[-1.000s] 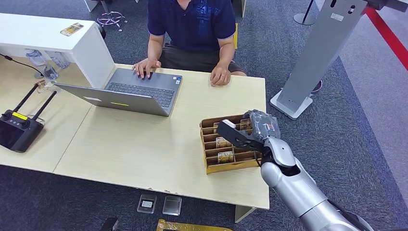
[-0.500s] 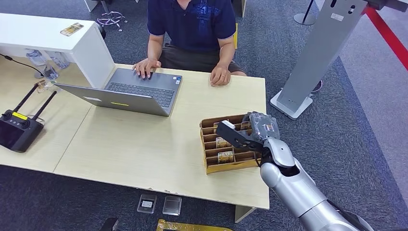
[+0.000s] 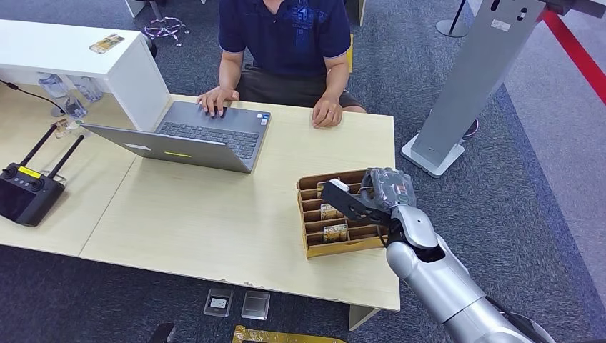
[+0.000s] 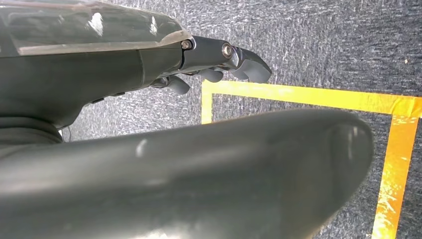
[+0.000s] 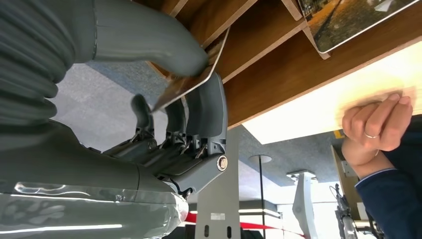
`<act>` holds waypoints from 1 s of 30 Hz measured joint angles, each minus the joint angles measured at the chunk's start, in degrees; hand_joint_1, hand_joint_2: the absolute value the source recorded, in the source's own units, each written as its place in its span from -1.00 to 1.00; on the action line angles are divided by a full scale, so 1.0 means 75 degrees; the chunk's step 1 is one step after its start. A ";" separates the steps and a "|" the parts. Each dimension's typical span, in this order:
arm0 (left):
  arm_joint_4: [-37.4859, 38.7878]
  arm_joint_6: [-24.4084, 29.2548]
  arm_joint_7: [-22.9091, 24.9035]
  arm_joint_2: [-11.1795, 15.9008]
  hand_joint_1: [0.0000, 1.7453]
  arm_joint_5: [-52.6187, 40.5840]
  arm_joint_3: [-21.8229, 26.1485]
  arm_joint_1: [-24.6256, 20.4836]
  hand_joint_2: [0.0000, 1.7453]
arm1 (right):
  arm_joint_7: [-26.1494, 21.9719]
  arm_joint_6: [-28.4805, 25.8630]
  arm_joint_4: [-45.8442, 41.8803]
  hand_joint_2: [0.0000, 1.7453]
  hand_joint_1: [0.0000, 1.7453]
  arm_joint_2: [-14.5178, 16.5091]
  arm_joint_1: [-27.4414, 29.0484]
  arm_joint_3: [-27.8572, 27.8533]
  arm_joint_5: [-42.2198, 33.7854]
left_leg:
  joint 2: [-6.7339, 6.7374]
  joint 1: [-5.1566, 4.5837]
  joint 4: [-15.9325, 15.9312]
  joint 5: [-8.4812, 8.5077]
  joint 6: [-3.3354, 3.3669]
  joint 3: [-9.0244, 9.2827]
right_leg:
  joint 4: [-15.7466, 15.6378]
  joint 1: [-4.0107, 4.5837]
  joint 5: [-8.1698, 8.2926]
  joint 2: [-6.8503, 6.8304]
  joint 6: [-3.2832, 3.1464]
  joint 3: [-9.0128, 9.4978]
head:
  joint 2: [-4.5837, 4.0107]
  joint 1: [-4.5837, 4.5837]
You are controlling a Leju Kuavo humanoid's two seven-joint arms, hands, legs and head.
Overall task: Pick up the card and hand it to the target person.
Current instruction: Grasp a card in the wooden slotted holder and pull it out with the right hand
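Since a second ago the right hand point(image 3: 371, 196) has barely moved over the rack point(image 3: 314, 246). Its fingers point(image 5: 199, 107) and thumb pinch a card point(image 5: 191, 79). Left fingers point(image 4: 219, 62) curl around nothing.

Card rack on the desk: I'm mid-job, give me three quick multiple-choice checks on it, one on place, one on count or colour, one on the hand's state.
1. Where does the wooden card rack stand?
A. beside the laptop keyboard
B. near the desk's right front corner
C. on the white counter

2. What colour is the tape on the floor in the left wrist view?
A. yellow
B. blue
C. white

3. What is the right hand doing?
A. hanging open over the floor
B. pressing the laptop lid
C. pinching a card at the rack

Key: 1 B, the head view shows it by that corner, apart from the laptop; 2 A, yellow strips on grey carpet; 3 C, thumb and fingers clamp the card's edge.
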 joint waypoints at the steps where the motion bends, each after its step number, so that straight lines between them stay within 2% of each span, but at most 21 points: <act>1: 0.0000 0.0000 0.0000 0.0000 -1.00 0.0001 0.0000 0.0000 -1.00 | 0.0000 -0.0001 0.0000 1.00 0.74 0.0000 -0.0006 0.0000 0.0000 | 0.0000 0.0000 0.0000 0.0000 0.0000 0.0000 | 0.0000 0.0000 0.0000 0.0000 0.0000 0.0000 | 0.0000 -0.0001; 5: 0.0000 0.0001 -0.0001 0.0000 -1.00 0.0001 0.0000 0.0000 -1.00 | -0.0001 -0.0004 0.0000 1.00 0.86 0.0000 -0.0024 -0.0002 0.0000 | 0.0000 0.0000 0.0000 0.0000 0.0000 0.0001 | 0.0000 0.0000 0.0000 0.0000 0.0000 0.0001 | 0.0000 0.0001; 24: 0.0000 -0.0001 0.0022 0.0000 -1.00 0.0023 -0.0006 0.0000 -1.00 | -0.0039 -0.0053 -0.0008 1.00 0.84 0.0002 -0.0025 -0.0004 0.0098 | 0.0000 0.0000 0.0000 0.0000 0.0000 0.0002 | 0.0000 0.0000 0.0000 0.0000 0.0000 0.0001 | 0.0000 0.0001; 30: 0.0000 0.0018 0.0020 -0.0002 -1.00 0.0044 -0.0006 0.0002 -1.00 | -0.0028 -0.0075 -0.0349 1.00 0.84 -0.0012 -0.0014 -0.0023 0.0218 | 0.0002 0.0000 0.0000 0.0000 0.0000 0.0003 | 0.0000 0.0000 0.0000 0.0002 0.0000 0.0000 | 0.0000 -0.0001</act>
